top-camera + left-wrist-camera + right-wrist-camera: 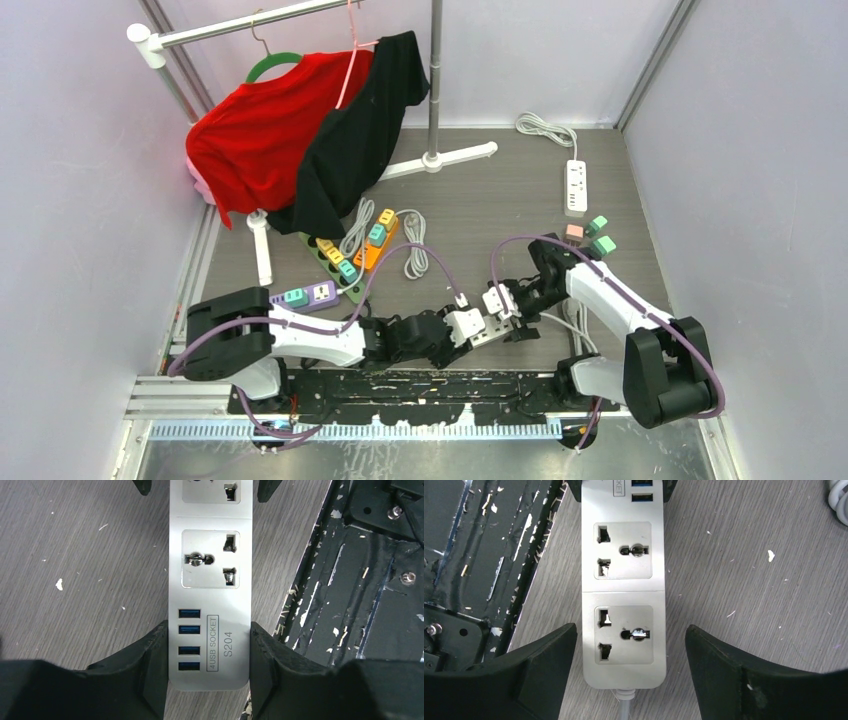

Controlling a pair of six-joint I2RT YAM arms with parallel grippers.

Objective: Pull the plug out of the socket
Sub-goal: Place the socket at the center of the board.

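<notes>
Holding the power strip [210, 605] at its USB end: the left gripper [209, 650] has both pads pressed onto the long sides, level with the USB ports [189, 640]. The strip's long axis runs straight ahead out of those jaws, flat on the table [85, 555], toward the right gripper [630, 630] facing it from the opposite end. The right jaws are spread and straddle the cable end, crosswise to the axis. One finger is just beside the strip's edge, the other well apart, neither touching. The cable [624, 700] exits under that gripper, back toward its wrist. Both sockets [623, 550] sit face up between the two grippers and both look empty, with no plug seated that I can see. Farther out, beyond the right arm, a few coloured adapters [603, 245] lie loose. My read: left arm is the anchor and right is the free hand, but there's nothing on this strip to pull. Any extraction would go up off the face, not along the axis.
</notes>
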